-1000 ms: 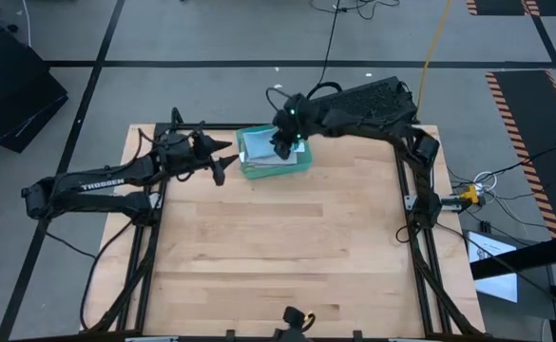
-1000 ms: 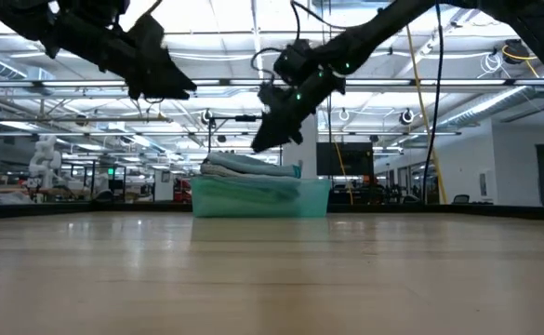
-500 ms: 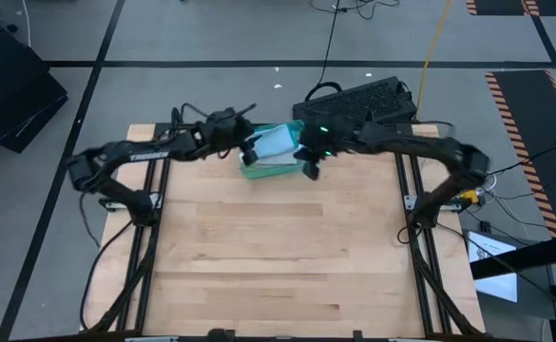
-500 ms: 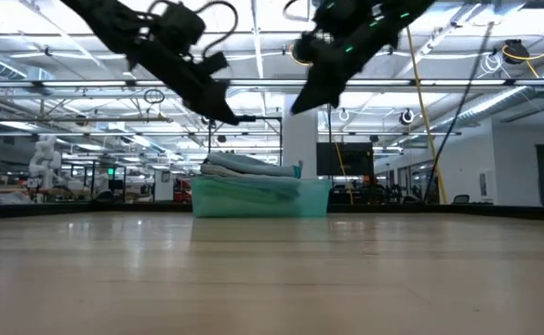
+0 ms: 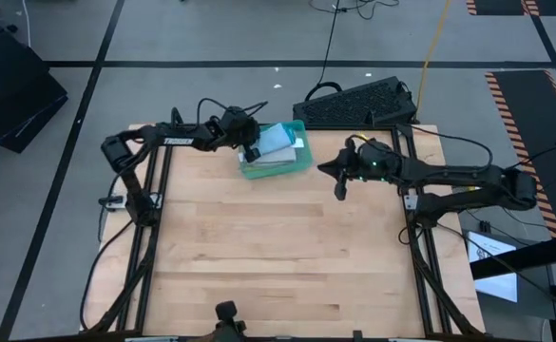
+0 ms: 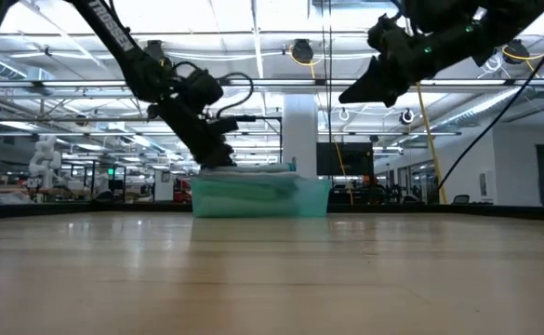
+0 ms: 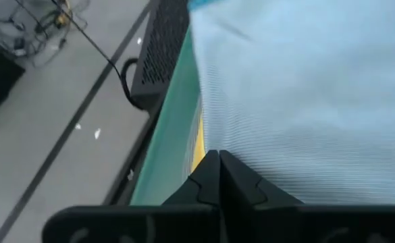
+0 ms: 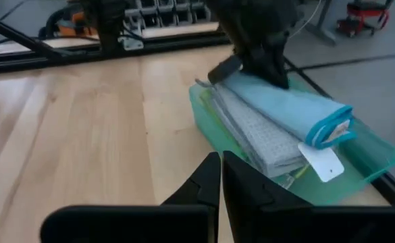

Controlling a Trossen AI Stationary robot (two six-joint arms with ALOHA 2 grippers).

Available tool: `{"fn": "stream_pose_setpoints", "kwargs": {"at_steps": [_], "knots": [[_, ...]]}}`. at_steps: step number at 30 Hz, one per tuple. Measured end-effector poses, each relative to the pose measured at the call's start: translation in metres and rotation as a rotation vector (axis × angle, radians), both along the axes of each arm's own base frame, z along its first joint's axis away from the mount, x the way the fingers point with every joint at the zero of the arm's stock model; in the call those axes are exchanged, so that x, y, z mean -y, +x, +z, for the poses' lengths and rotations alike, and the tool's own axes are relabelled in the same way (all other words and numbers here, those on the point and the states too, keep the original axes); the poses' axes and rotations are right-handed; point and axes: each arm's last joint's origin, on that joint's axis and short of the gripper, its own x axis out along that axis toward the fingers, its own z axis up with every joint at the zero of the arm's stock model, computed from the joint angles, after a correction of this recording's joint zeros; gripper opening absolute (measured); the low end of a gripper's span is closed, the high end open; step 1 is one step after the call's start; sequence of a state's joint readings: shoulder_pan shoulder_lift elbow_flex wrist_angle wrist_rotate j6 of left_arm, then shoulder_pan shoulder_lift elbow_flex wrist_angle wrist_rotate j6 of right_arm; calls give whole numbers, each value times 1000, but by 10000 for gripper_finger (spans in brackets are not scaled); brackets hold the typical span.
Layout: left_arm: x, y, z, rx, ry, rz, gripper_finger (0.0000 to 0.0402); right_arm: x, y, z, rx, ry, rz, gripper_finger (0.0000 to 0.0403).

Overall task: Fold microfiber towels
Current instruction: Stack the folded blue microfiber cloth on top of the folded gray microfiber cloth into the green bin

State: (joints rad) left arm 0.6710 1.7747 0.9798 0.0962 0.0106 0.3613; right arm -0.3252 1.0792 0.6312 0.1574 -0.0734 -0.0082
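Two grippers are working near the teal plastic tray (image 5: 297, 163) at the table's (image 5: 278, 256) far edge. The left gripper (image 5: 252, 150) is pressing its closed fingers onto the light blue microfiber towel (image 8: 288, 101), which is lying folded on top of the stack in the tray, above a grey towel (image 8: 254, 131); whether it is pinching cloth is unclear. The right gripper (image 5: 340, 189) is hanging above bare wood beside the tray, fingers together, holding nothing.
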Motion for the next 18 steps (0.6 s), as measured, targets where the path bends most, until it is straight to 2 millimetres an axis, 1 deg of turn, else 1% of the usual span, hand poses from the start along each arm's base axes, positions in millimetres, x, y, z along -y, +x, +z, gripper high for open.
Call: {"fn": "stream_pose_setpoints", "kwargs": {"at_steps": [2,4,6,8,10,13,15,18], "knots": [[-2,0,-9,-22,-21,6,6,-1,-3,-5,9,-8,1,8],[-2,0,-14,-40,-36,7,13,-2,-5,-10,8,-8,2,8],[0,1,-13,-39,-37,0,20,-2,-6,-13,1,-7,3,8],[3,1,-8,-38,-35,-7,23,-2,-7,-14,-4,-11,6,8],[7,-2,5,-21,-22,-12,25,-2,-7,-15,-10,-9,8,8],[12,-5,33,63,28,-20,25,-3,-7,-15,-14,-15,12,8],[16,-6,50,144,50,-39,26,-3,-7,-15,-16,-25,17,8],[19,1,70,322,83,-122,26,-2,-6,-13,0,-39,19,8]]}}
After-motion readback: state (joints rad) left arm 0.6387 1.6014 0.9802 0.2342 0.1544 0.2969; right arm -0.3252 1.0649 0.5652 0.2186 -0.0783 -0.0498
